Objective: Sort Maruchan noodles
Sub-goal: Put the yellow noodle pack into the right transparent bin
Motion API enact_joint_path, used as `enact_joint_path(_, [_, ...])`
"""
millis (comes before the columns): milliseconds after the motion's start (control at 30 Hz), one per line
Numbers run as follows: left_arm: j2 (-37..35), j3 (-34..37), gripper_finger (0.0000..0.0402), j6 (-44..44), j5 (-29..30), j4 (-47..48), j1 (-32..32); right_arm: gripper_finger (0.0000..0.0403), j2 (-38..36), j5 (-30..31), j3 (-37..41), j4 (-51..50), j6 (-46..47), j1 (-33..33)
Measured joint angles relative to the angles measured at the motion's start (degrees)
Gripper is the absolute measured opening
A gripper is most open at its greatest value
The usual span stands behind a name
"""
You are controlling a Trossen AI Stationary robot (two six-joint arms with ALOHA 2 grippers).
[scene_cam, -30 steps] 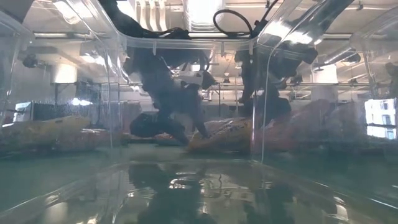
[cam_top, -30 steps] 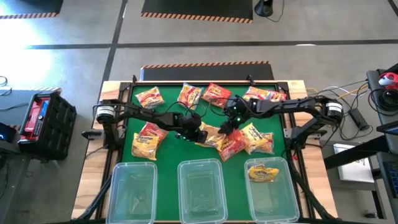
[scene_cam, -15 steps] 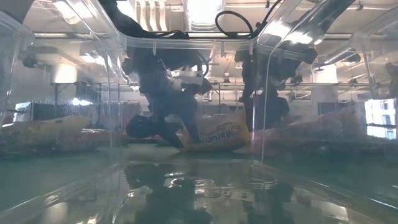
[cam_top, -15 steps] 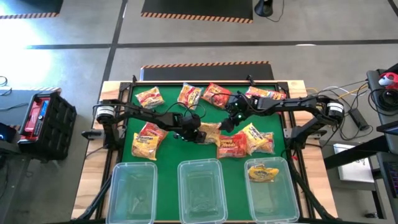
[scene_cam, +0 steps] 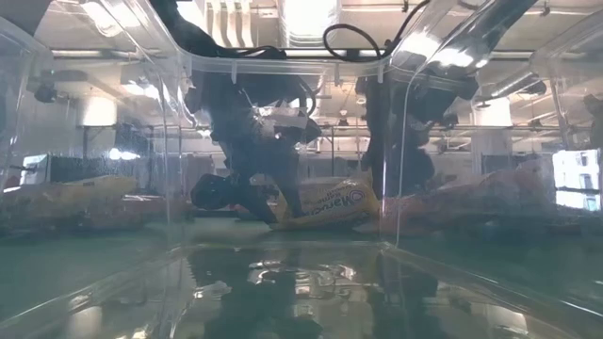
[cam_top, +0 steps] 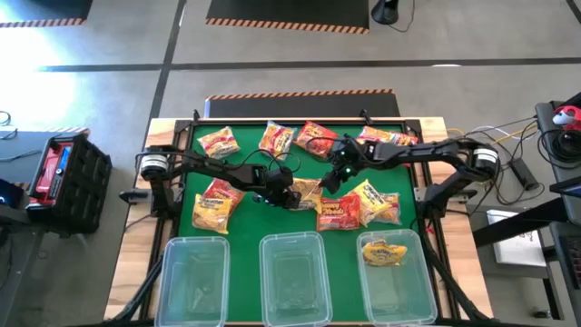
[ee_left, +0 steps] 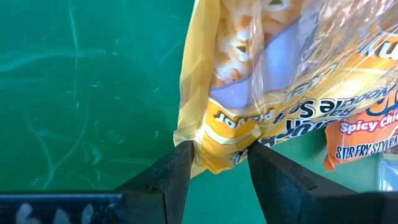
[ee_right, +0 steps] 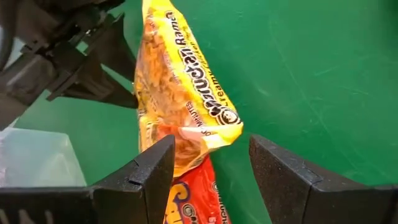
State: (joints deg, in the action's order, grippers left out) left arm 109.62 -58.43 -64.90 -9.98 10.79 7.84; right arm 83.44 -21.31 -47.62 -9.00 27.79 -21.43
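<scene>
Noodle packets (cam_top: pixel 343 212): thin crinkly plastic film, glossy, printed; yellow packet (ee_left: pixel 261 93) part clear, noodles showing through. Bins (cam_top: pixel 292 277): clear hard plastic, smooth, reflective. Mat (cam_top: pixel 245 218): green, matt, faint scuff lines. Table (cam_top: pixel 136 263) edge: pale bare wood. Fingers (ee_left: pixel 171 177): dark, matt, plastic-looking.

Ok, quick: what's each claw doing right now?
Left claw: closed on the end of a yellow noodle packet.
Right claw: open, fingers still short of the same packet's other end.
</scene>
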Motion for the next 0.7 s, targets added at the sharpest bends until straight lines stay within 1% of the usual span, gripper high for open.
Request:
enact_joint_path(167, [0.0, 0.0, 0.0146, -0.2, 0.0, 0.0, 0.0, 0.0194, 2.3, -4.4, 0.0, 3.4, 0.1, 0.0])
enact_joint_path(367, [0.0, 0.0, 0.0146, -0.3, 0.0, 0.0, 0.0, 0.0194, 6.8, -5.2, -0.2, 6.1, 0.1, 0.0])
enact_joint_path(500, [0.0, 0.0, 0.0146, -0.3, 0.0, 0.0, 0.0, 0.0194, 9.8, -11.1, -1.8, 8.6, 0.1, 0.0])
enact_joint_path(533, [0.0, 0.0, 0.0146, -0.3, 0.0, 0.0, 0.0, 0.0194, 10.6, -11.6, -2.3, 9.1, 0.0, 0.1])
enact_joint_path(700, [0.0, 0.0, 0.0146, -0.4, 0.2, 0.1, 0.0, 0.0194, 14.1, -11.9, -5.6, 9.3, -1.3, 0.0])
